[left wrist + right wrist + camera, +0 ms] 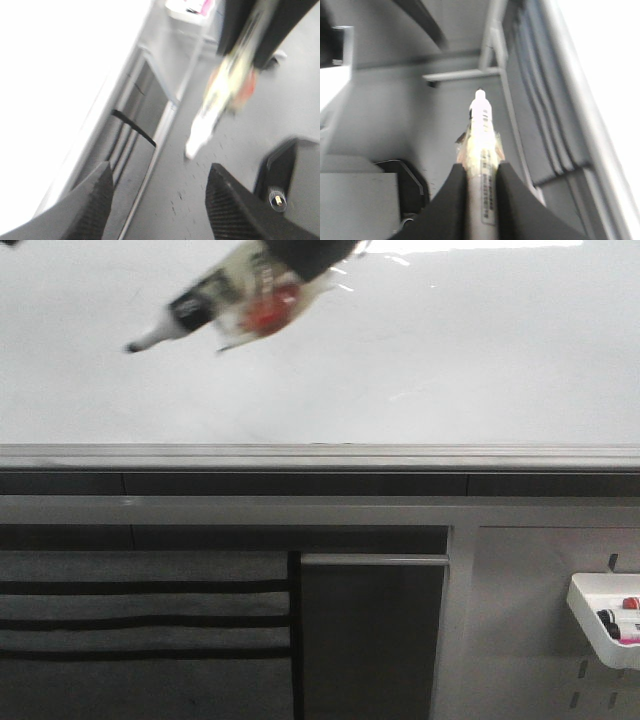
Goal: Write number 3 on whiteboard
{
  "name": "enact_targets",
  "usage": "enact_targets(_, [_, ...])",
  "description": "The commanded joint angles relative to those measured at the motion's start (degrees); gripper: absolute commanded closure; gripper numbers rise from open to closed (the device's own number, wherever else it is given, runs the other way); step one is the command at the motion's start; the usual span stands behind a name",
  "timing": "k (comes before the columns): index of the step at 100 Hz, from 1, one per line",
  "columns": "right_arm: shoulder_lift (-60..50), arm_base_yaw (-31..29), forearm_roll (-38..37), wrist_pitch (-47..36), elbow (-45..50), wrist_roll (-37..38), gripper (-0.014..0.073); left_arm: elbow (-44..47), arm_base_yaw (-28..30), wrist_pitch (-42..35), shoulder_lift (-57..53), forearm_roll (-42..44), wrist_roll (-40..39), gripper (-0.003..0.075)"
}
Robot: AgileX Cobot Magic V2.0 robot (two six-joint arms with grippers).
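The whiteboard (420, 360) fills the upper front view, glossy and bare; no number 3 shows on it. My right gripper (305, 252) comes in from the top edge, shut on a white marker (215, 300). The marker slants down to the left and ends in a dark tip (135, 346). In the right wrist view the jaws (481, 170) clamp the marker (482, 130), with the board (615, 75) off to one side. My left gripper (157, 187) is open and empty. It sees the blurred marker (215, 110) and the board (50, 75). Its fingertips just show at the top left corner of the front view.
A grey metal rail (320, 455) edges the board's lower side. Below it is a grey perforated panel (520, 640) with a white tray (590, 615) of markers at the right. A dark striped panel (140, 620) is at the lower left.
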Motion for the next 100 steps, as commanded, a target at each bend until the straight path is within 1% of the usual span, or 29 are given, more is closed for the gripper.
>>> enact_targets(1, [-4.6, -2.8, -7.4, -1.7, -1.3, 10.1, 0.0632, 0.3, 3.3, -4.6, -5.1, -0.9, -3.5, 0.0334])
enact_targets(8, [-7.7, -5.7, -10.4, -0.9, 0.6, 15.9, 0.0632, 2.8, 5.8, -5.5, -7.8, -0.9, -5.3, 0.0334])
enact_targets(16, [-12.1, -10.3, -11.0, -2.0, 4.4, 21.3, 0.0632, 6.5, 9.5, -6.7, -11.6, -0.9, -9.9, 0.0334])
enact_targets(24, [-16.2, -14.7, -11.0, -6.5, 10.1, 29.6, 0.0632, 9.9, 12.5, -7.8, -14.8, -1.1, -12.0, 0.0334])
enact_targets(29, [-18.6, -16.8, -11.0, -9.5, 13.4, 32.8, 0.0632, 11.8, 14.1, -8.6, -16.4, -1.8, -12.0, 0.0334])
enact_targets(34, [-20.7, -18.3, -11.0, -12.3, 16.6, 33.1, 0.0632, 13.5, 15.5, -9.9, -17.7, -2.3, -12.0, 0.0334])
enact_targets(42, [-22.4, -18.4, -11.0, -15.5, 19.3, 33.1, 0.0632, 14.8, 16.5, -11.3, -18.4, -2.5, -12.0, 0.0334])
enact_targets(46, [-22.8, -18.4, -10.9, -15.3, 20.0, 33.1, 0.0632, 14.8, 16.6, -11.5, -18.4, -2.5, -12.0, 0.0334])
enact_targets(55, [-22.9, -18.4, -10.9, -12.0, 20.5, 33.1, 0.0632, 14.8, 16.7, -11.7, -18.4, -2.5, -12.0, 0.0334])
enact_targets(63, [-22.5, -18.4, -10.5, -12.1, 20.5, 33.1, 0.0632, 14.8, 16.7, -11.9, -18.4, -2.5, -12.0, 0.0334])
enact_targets(72, [-20.8, -18.3, -7.8, -12.1, 18.3, 33.1, 0.0632, 14.8, 16.7, -11.9, -18.4, -2.5, -12.0, 0.0334])
enact_targets(87, [-13.0, -18.3, -7.5, -2.6, 7.3, 33.0, 0.0632, 14.8, 16.7, -11.9, -18.3, -2.5, -12.0, 0.0334])
enact_targets(100, [-5.7, -18.2, -7.5, 3.0, -2.2, 32.7, 0.0631, 14.8, 16.7, -11.9, -18.3, -2.5, -12.0, 0.0334])
